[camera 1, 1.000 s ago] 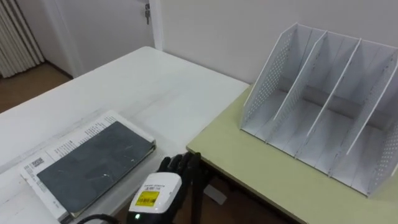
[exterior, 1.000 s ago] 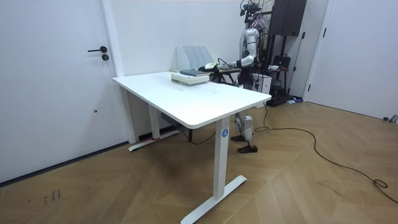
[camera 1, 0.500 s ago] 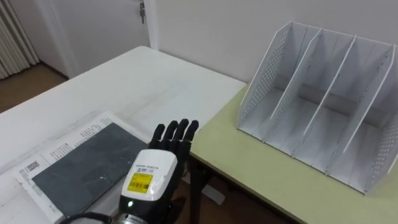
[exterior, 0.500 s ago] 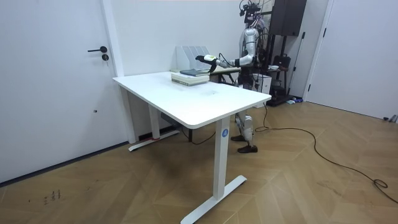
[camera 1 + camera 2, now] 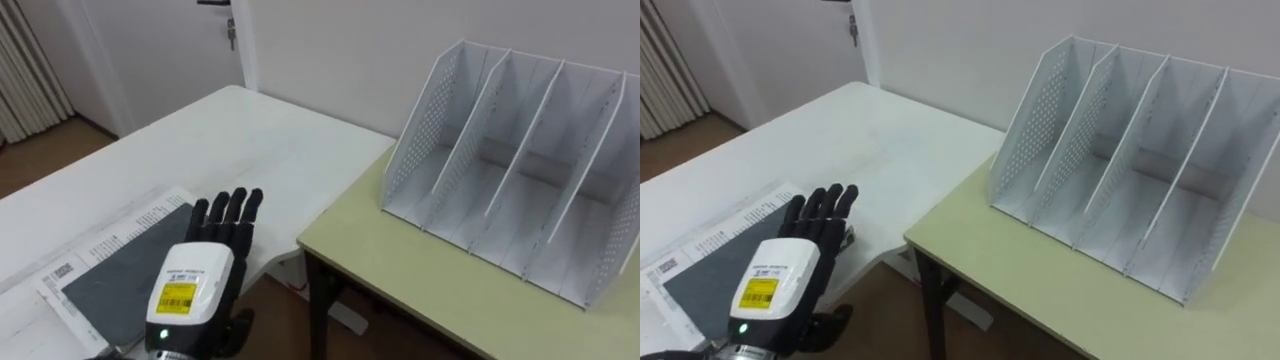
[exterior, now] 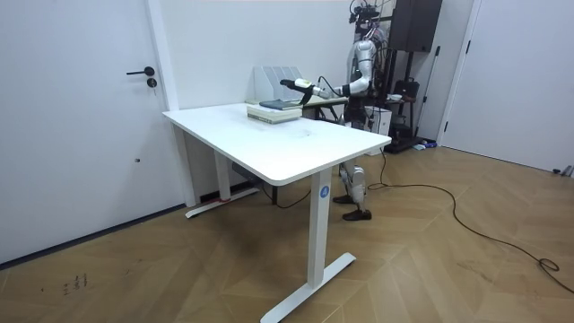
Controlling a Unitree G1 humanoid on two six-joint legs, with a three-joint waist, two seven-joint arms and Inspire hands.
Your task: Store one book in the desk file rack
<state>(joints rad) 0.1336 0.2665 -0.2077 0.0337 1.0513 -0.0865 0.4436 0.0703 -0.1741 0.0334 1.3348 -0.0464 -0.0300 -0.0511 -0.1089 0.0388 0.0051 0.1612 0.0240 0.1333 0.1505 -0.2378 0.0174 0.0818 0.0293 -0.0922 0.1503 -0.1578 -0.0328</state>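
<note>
— What is sitting at the far left?
— A curtain is hanging there, and just right of it a door is standing shut.

— Where is the book lying?
— The book, with its dark grey cover up, is lying flat at the near left of the white table. It is resting on something white and printed, perhaps a second book or loose sheets; I cannot tell which.

— And the hand?
— The left hand is hovering over the book's right edge, back upward. Its fingers are stretched out straight and pointing away toward the far side. They are gripping nothing. In the room view the hand is hanging clear above the book, with the robot standing at the far side of the table.

— What is lying further right?
— A pale green desk is standing just beside the white table's right edge. On it, at the far right, the white file rack is standing upright, well apart from the book. Its left wall is perforated and its slots are opening toward the robot.
</note>
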